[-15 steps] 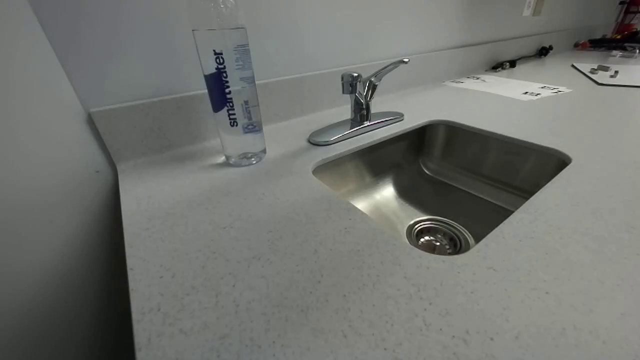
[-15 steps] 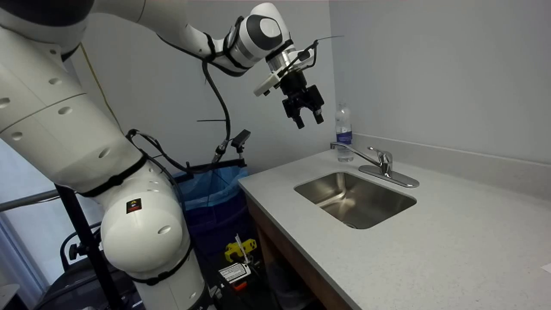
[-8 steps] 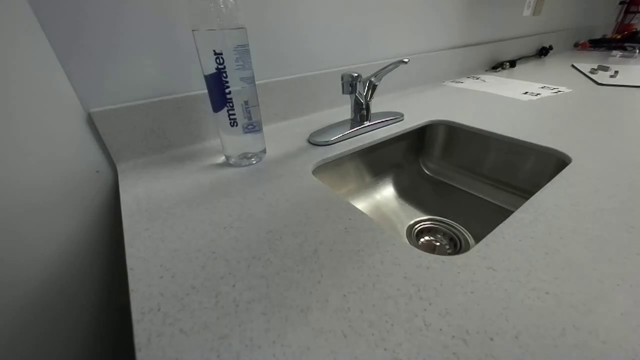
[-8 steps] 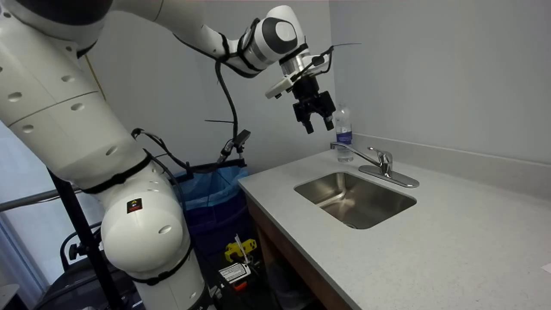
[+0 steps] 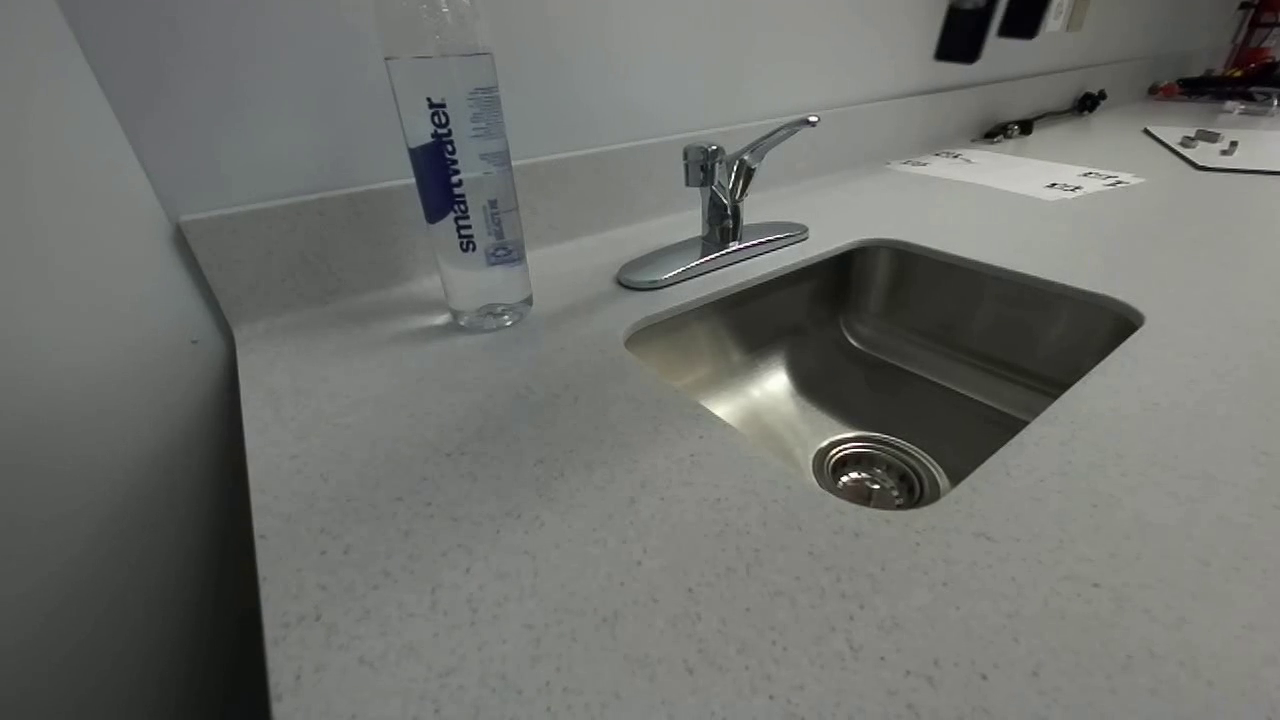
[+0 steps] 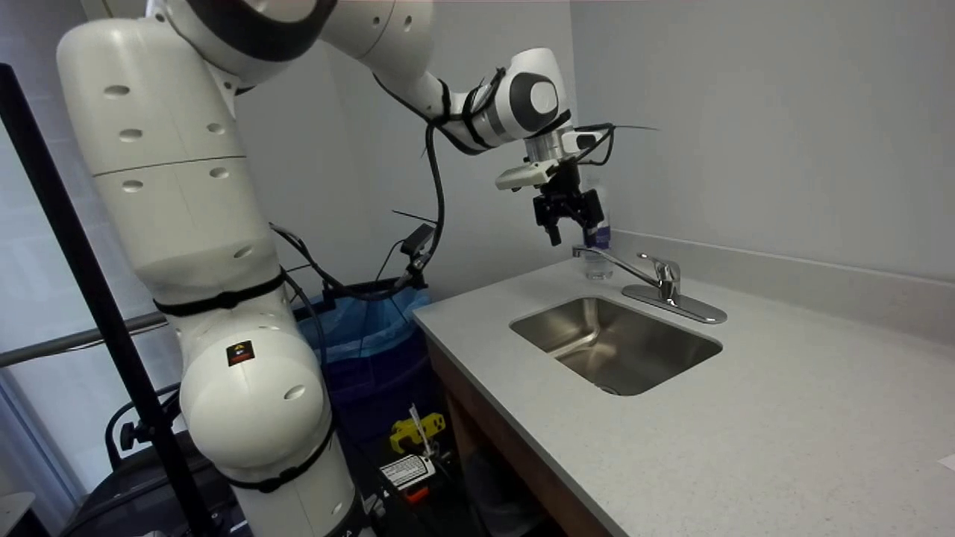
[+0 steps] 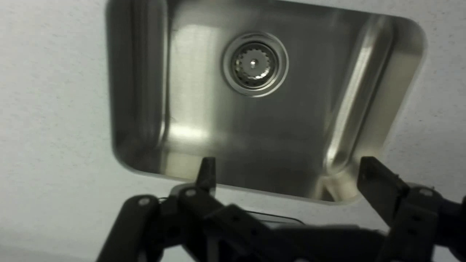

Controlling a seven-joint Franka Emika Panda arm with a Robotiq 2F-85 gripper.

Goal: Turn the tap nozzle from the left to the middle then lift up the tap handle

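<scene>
1 bottle (image 5: 465, 190) near the tap (image 5: 720, 216).

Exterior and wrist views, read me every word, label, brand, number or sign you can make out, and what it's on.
"smartwater": on the water bottle.
Small print on it: too small to read.
Dark marks on the white sheet: too blurred to read.
Sticker on the robot arm: too small to read.
White label low down: too small to read.
Wrist view: no text.
</scene>
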